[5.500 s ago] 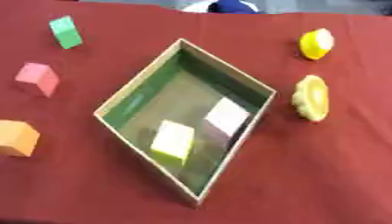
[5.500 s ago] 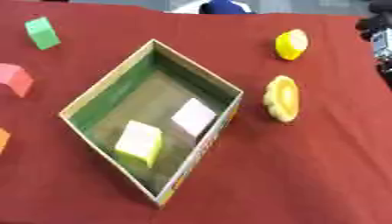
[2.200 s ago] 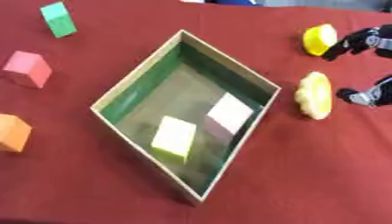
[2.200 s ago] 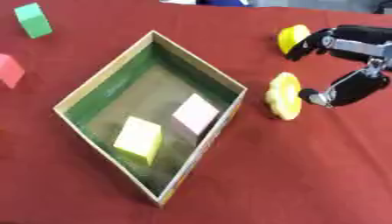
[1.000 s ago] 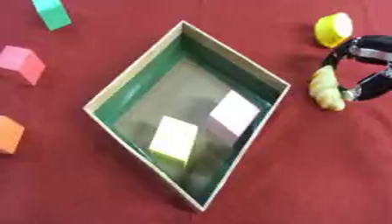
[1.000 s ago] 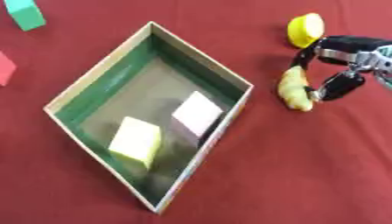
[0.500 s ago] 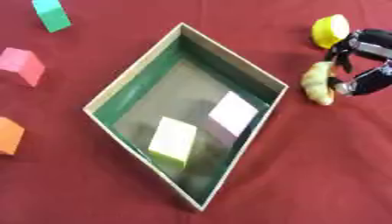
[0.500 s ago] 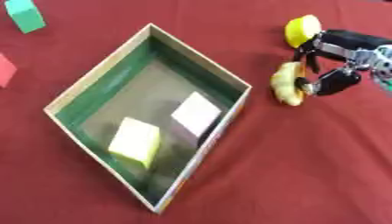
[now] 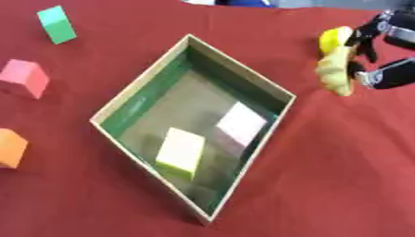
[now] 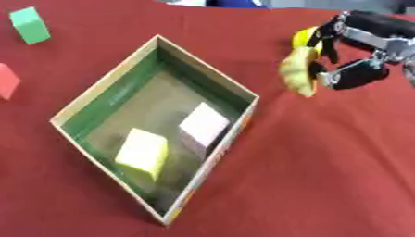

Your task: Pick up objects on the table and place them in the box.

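Observation:
An open cardboard box with green inner walls lies askew mid-table. Inside it are a yellow block and a pale pink block. At the upper right my right hand is shut on a flat yellow scalloped piece, fingers over its top and thumb under it, just beyond the box's right corner. A rounder yellow piece sits right behind it. On the red cloth to the left lie a green block, a pink block and an orange block. My left hand is out of sight.
A red cloth covers the whole table. Something dark blue shows at the far edge.
My right hand came in from the right and closed round the flat yellow piece. That piece has risen and tilted, now overlapping the rounder yellow piece. The camera has shifted slightly.

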### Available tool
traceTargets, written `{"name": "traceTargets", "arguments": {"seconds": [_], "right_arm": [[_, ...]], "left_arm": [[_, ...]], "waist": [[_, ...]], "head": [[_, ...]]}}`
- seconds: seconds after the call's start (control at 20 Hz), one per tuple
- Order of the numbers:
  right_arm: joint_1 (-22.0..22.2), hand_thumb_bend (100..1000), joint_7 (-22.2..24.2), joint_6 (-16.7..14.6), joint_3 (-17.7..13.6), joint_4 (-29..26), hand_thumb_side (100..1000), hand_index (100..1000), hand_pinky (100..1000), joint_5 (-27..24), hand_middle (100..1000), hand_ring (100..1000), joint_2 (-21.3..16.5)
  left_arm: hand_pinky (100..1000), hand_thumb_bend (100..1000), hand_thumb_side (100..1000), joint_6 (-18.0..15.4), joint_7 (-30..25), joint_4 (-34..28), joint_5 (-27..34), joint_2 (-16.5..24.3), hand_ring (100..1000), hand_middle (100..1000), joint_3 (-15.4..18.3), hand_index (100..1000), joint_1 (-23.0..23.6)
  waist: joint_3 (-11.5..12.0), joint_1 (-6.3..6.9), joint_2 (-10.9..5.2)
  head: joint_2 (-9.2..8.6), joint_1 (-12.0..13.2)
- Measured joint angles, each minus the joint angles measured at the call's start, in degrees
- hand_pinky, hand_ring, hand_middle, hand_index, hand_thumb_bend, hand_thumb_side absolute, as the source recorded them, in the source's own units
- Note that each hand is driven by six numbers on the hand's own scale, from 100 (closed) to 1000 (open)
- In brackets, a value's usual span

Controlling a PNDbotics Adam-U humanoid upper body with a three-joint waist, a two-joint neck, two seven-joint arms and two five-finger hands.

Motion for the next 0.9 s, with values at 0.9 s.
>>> {"name": "traceTargets", "arguments": {"seconds": [0.9], "right_arm": [[-24.94, 100, 12.42, 4.24, 13.87, 1.66, 100, 520, 809, 3.86, 391, 658, 18.38]], "left_arm": [[733, 121, 328, -0.03, -0.42, 0.00, -0.10, 0.09, 570, 568, -0.04, 793, 0.25]], "waist": [[1.73, -0.59, -2.41]], "head": [[1.55, -1.22]]}}
